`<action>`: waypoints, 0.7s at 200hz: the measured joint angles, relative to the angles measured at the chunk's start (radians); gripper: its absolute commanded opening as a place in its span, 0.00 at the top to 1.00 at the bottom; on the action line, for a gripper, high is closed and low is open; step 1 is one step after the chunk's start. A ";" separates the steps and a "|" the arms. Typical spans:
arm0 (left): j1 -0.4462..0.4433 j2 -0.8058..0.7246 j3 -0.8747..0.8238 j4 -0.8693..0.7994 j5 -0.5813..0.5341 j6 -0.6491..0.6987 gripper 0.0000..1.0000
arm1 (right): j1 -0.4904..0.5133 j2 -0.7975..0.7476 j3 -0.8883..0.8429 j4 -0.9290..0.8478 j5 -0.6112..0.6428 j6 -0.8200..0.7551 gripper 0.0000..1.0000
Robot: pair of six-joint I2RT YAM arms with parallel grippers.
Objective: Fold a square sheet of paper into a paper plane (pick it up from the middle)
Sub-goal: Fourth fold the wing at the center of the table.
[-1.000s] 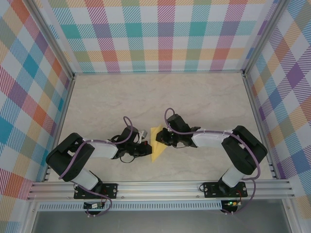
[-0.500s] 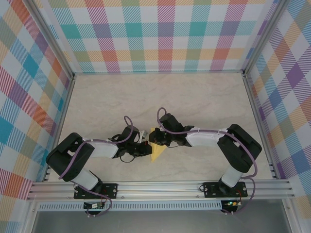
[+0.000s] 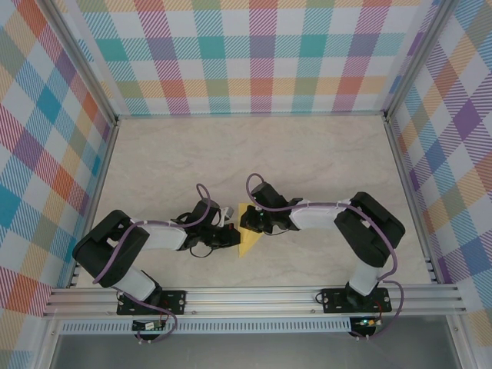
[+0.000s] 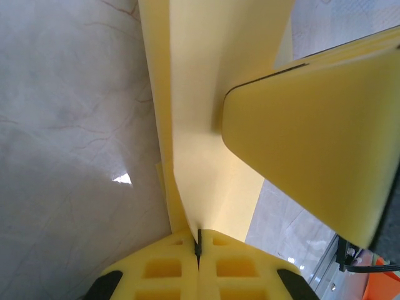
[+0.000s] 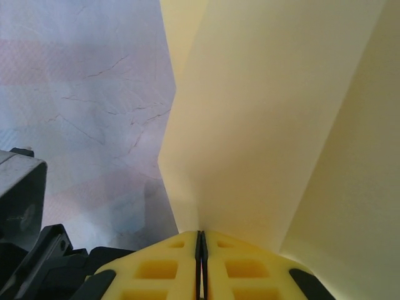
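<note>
Left wrist: left pincer (image 4: 199, 242) pinching yellow paper (image 4: 203, 94) | right wrist: right pincer (image 5: 200, 242) pressing against same paper

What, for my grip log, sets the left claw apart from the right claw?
The left claw meets the paper from the left, the right claw from the right. The right claw only presses against the paper, the left claw grips nearer its middle. Both are shut, but only the left one on it.

Counter (image 3: 323, 154): pale, marbled, faint brown veins. Plaid wall panels (image 3: 261, 54) in teal, orange, purple and yellow on three sides. Aluminium rail (image 3: 254, 296) along near edge.
</note>
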 measured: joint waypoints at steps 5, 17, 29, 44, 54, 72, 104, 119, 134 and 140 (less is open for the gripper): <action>0.000 0.000 0.000 0.000 0.000 0.000 1.00 | 0.000 0.002 0.001 -0.002 0.002 -0.001 0.88; 0.000 0.000 0.000 0.000 0.000 0.002 1.00 | 0.000 0.008 0.002 -0.003 0.003 -0.004 0.88; 0.000 0.000 0.000 0.000 0.001 0.003 1.00 | 0.000 0.016 0.003 -0.006 0.004 -0.006 0.88; 0.001 0.001 0.000 0.000 0.004 0.003 1.00 | -0.003 0.026 0.005 -0.007 0.007 -0.007 0.88; 0.001 0.002 0.000 0.000 0.008 0.003 1.00 | -0.005 0.032 0.008 -0.012 0.010 -0.007 0.88; 0.001 0.005 0.000 0.000 0.011 0.007 1.00 | -0.005 0.042 0.015 -0.016 0.011 -0.006 0.88; 0.003 0.008 0.001 0.001 0.016 0.015 1.00 | -0.005 0.049 0.023 -0.031 0.018 -0.005 0.90; 0.003 0.008 0.001 0.001 0.016 0.018 1.00 | -0.005 0.049 0.022 -0.028 0.018 0.000 0.89; 0.003 0.008 0.001 0.001 0.016 0.018 1.00 | -0.006 0.046 0.016 -0.022 0.018 0.001 0.87; 0.003 0.008 0.001 0.001 0.016 0.018 1.00 | -0.006 0.041 0.013 -0.021 0.018 0.001 0.86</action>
